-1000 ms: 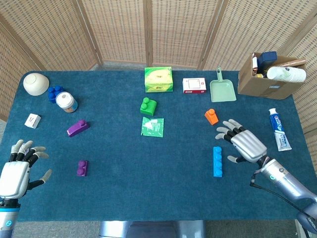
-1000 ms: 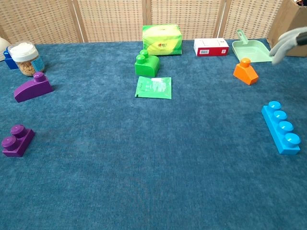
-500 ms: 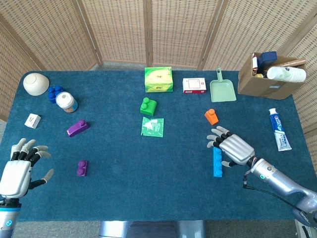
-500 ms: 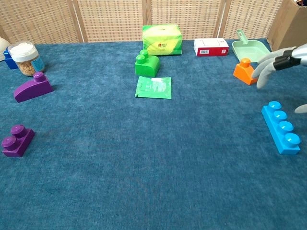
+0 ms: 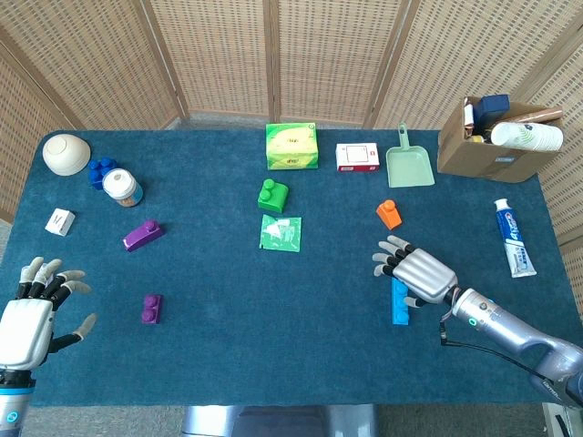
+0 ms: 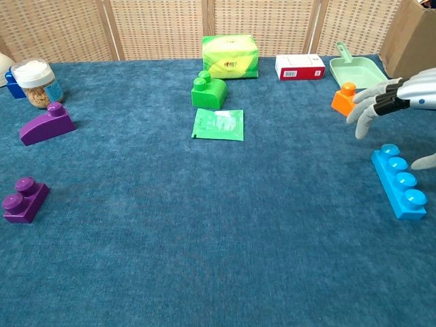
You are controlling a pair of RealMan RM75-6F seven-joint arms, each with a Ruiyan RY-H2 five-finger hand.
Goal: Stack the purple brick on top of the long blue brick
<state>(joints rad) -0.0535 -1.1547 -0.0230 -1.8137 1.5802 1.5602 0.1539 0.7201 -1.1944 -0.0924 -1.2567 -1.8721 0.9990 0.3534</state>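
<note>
At the far left, the left robot hand hovers over the blue surface, fingers spread wide and holding nothing. Near it lies the purple brick, the small two-stud one, with a purple sloped brick further back. Well apart, on the right side, the long blue brick lies flat, studs up. The right robot hand hangs just above its far end, fingers fanned wide, empty; whether it touches the brick I cannot tell. The step in hand looks like reaching for the blue brick, perhaps to steady or move it. Next, the blue brick must be grasped, and later the purple one carried across.
</note>
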